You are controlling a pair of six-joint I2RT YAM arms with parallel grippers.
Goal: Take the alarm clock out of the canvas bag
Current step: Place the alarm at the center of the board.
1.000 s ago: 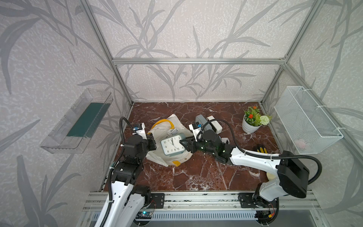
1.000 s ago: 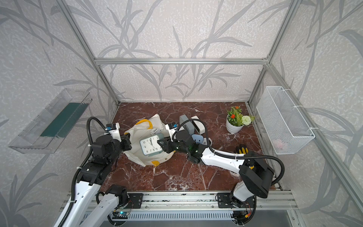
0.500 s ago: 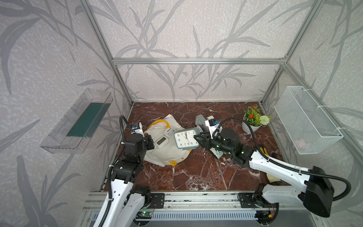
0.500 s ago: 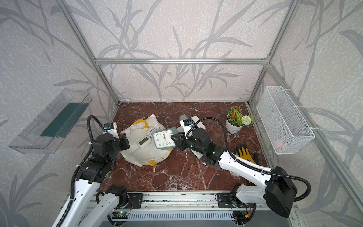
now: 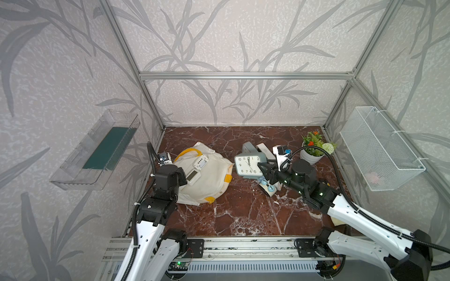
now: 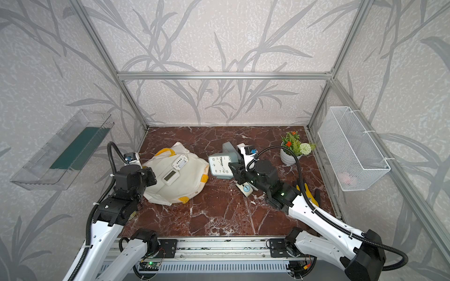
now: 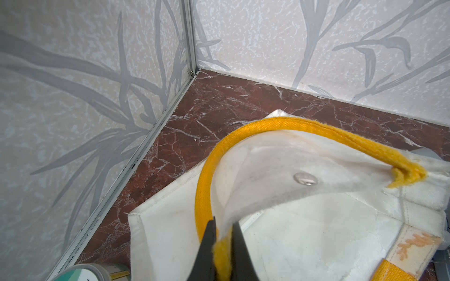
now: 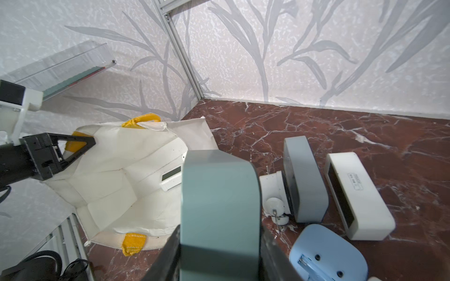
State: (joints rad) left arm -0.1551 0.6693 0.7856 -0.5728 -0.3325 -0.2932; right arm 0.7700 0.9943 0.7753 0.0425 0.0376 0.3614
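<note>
Grey-green plastic alarm clock (image 5: 248,165) is out of the canvas bag (image 5: 207,177), gripped at its right edge by the right pincer (image 5: 264,170), jaws clamped across the case front-to-back. The white dial shows in both top views. The clock sits just beside the bag's mouth, btwn the bag and a cluster of other timepieces. Its base is clear of the red marble tabletop (image 5: 243,214). In the right wrist view the clock's casing fills the middle w/ black fingers (image 8: 170,255) on either side.

The left pincer (image 7: 222,250) is clenched on the bag's yellow handle (image 7: 280,126) and cream rim. The bag lies slumped on its side at the tabletop's left, mouth gaping twd the right arm. A white LCD unit (image 8: 171,178) lies inside.

Beyond the held clock, a grey clock (image 8: 304,180) and a white box clock (image 8: 358,194) stand side by side. A pale-blue clock (image 8: 328,255) lies back-up nearer the arm. A potted plant (image 5: 314,152) stands at the far right corner, near a wire basket (image 5: 379,150) on the wall.
</note>
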